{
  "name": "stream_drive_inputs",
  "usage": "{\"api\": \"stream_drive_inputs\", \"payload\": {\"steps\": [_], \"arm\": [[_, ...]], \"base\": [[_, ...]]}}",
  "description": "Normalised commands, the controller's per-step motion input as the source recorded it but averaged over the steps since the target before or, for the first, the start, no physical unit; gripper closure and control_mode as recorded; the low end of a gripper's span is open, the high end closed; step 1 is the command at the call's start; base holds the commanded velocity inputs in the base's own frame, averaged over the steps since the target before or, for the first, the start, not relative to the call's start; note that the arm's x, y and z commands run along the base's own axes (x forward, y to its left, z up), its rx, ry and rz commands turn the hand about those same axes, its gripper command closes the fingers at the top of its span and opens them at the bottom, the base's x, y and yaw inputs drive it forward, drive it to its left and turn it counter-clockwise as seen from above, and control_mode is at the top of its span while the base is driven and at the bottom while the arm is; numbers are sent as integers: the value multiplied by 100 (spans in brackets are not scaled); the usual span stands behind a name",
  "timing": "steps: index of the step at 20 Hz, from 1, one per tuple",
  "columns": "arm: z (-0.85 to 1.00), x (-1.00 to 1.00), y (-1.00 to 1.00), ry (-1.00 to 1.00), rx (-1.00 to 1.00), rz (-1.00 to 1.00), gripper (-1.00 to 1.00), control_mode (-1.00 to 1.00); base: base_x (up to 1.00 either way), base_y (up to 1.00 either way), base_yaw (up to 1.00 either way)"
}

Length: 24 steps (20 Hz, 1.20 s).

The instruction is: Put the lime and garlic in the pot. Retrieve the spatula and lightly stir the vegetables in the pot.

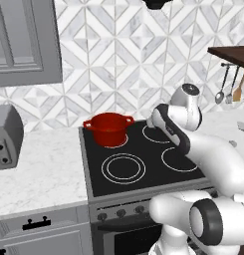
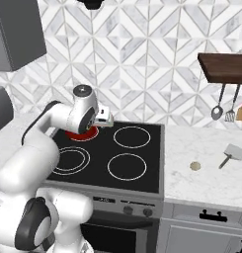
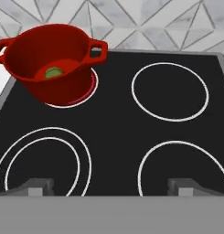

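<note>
Hand view: lime already inside pot on rear-left burner; gripper spread and empty above stove; garlic and spatula still on right desk.

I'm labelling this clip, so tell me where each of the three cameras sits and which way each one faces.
Left base view: behind the arm's left, facing forward and down at the black stovetop; white arm rises lower right.
Right base view: behind its right, same stovetop; arm rises lower left.
Hand view: on the hand, looking along its fingertips over the burners.
Shared: the squat glossy red pot shows in all three, with a green piece inside it in the hand view.
</note>
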Motion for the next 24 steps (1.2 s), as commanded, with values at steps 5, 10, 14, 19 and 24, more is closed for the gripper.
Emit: {"api": "stream_drive_inputs", "payload": {"steps": [5,10,14,19,24], "arm": [[0,0,0,0,0,0,-100,100],[0,0,0,0,0,0,-100,100],[0,0,0,0,0,0,-100,100],[0,0,-14,0,5,-1,-100,-100],[-55,7,8,12,0,0,-100,-100]], "base": [[-27,-100,-4],[-3,-100,-1],[0,-99,0],[0,-16,0],[0,0,0]]}}
